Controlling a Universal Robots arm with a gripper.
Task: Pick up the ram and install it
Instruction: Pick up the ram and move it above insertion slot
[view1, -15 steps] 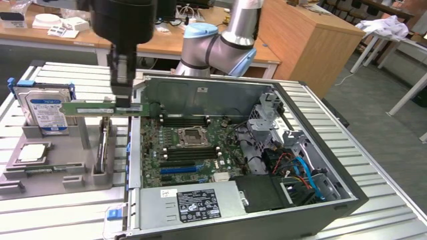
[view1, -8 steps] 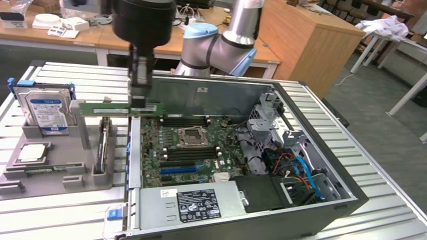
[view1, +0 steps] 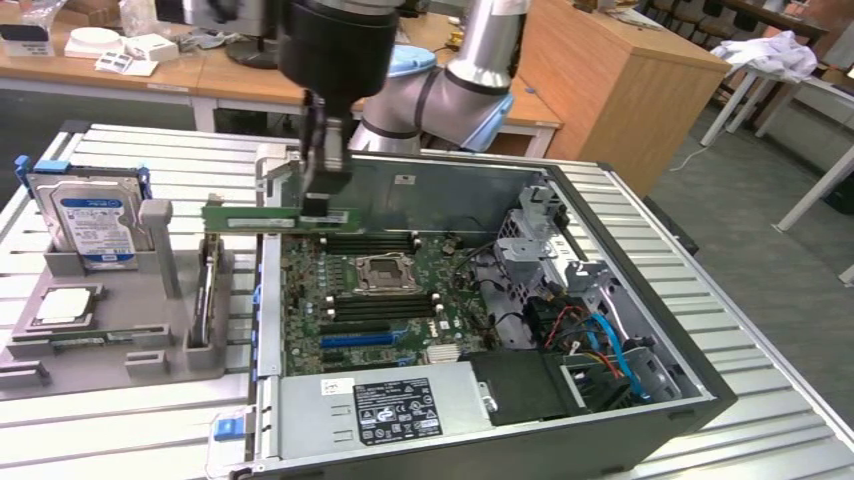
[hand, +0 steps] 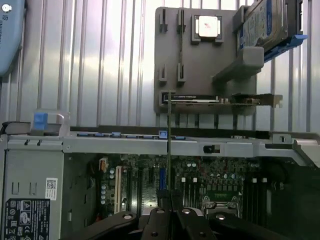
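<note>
Ram (view1: 274, 217), a thin green stick, hangs level at centre left of the exterior frame, clamped between the tool's (view1: 318, 208) dark fingers over the green motherboard (view1: 387, 300) in the open metal case (view1: 601, 440). Beyond the case wall, a boxy silver-and-blue hard drive (view1: 91, 225) stands in a grey moulded holder (view1: 134, 335) on the ribbed counter (view1: 120, 430).

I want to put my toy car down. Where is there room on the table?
The ribbed table is bare at the near edge, bordered by the grey holder and the case, and in a strip on the exterior view's right of the case. Crowded: the holder, and inside the case, where the gripper holds the ram.
</note>
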